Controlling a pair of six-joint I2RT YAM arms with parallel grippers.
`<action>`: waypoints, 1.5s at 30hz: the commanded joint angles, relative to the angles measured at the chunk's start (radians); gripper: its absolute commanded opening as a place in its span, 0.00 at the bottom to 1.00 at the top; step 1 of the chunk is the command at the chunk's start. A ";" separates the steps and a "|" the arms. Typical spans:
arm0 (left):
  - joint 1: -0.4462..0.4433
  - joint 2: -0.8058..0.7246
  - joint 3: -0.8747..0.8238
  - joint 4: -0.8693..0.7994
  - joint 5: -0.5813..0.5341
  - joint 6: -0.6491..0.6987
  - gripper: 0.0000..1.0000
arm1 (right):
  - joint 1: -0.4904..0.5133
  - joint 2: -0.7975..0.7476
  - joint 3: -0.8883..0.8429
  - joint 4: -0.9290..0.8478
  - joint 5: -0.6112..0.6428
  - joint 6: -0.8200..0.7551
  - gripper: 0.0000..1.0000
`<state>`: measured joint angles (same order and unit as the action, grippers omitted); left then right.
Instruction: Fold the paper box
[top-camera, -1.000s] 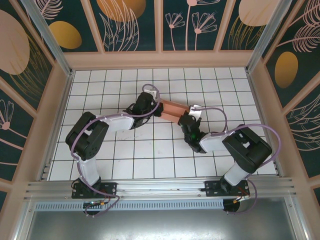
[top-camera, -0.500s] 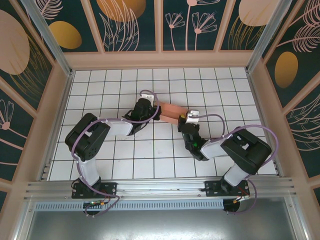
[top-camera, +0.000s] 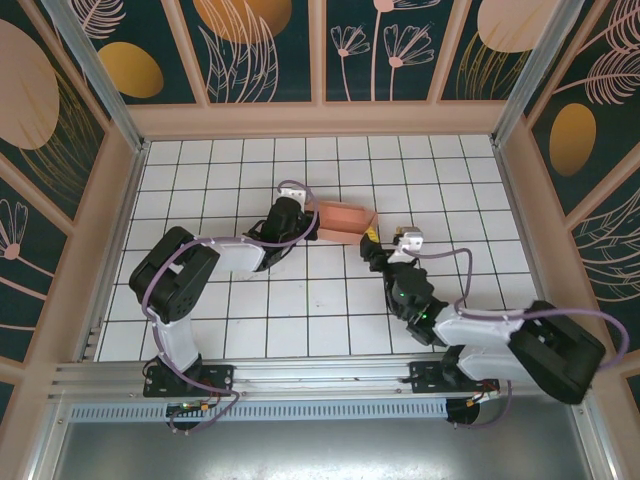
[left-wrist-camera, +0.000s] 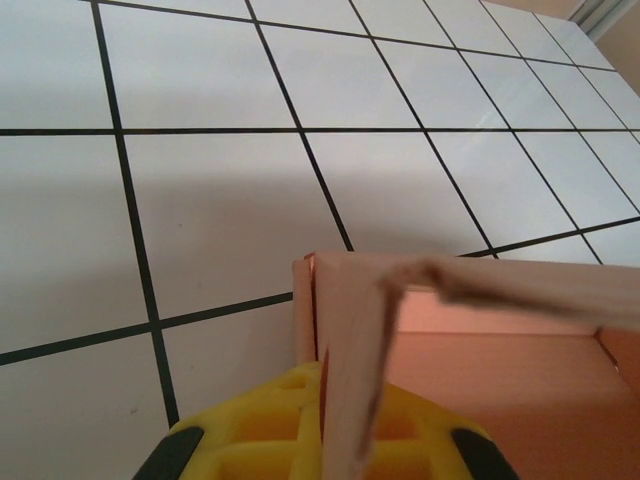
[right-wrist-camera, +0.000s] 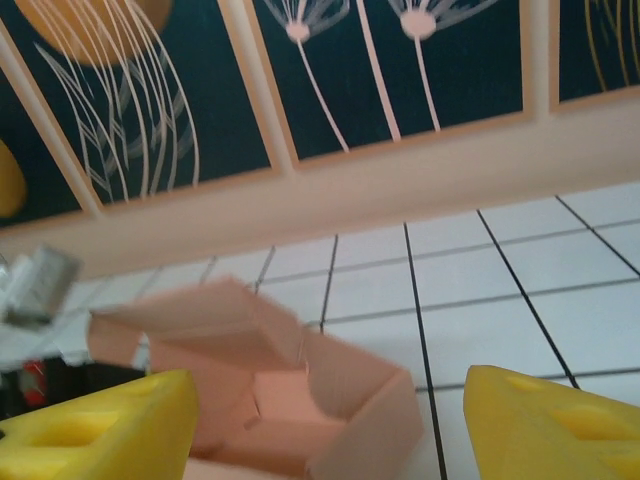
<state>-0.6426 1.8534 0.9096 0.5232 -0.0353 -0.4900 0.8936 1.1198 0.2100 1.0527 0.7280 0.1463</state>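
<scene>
The left claw (top-camera: 303, 217) is clenched on the paper box (top-camera: 345, 220), gripping the thin card wall at the box's end nearest to it. In the left wrist view the two yellow fingers (left-wrist-camera: 260, 430) press that upright wall from either side, and the rest of the paper box (left-wrist-camera: 480, 370) stretches away ahead and to the right of the left claw (left-wrist-camera: 320, 435). A creased flap edge runs off to the right above the salmon-pink inside.

The right claw (top-camera: 369, 243) is released, its jaws spread wide and holding nothing. It sits just beside the opposite end of the box, near the corner closest to the arm bases. I cannot tell whether a fingertip touches the card. From the right wrist, the yellow fingers (right-wrist-camera: 95, 430) stand well apart at either side of the right claw (right-wrist-camera: 330, 430). The paper box (right-wrist-camera: 290, 400) lies directly ahead, open at the top, with one flap raised on its far left side.

The box rests on the white tiled surface (top-camera: 250, 300), between the two claws.
</scene>
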 joint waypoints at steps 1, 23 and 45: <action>-0.009 -0.017 -0.036 -0.086 -0.009 0.026 0.00 | 0.006 -0.117 0.014 -0.075 0.018 -0.028 0.71; -0.072 -0.105 -0.161 0.062 -0.099 0.131 0.02 | -0.341 0.134 0.544 -0.914 -0.509 0.355 0.73; -0.080 -0.184 -0.230 0.053 -0.080 0.163 0.19 | -0.317 0.237 0.407 -0.768 -0.532 0.365 0.72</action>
<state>-0.7200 1.7218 0.7021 0.5709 -0.1177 -0.3401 0.5713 1.3445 0.6308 0.2371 0.1955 0.4862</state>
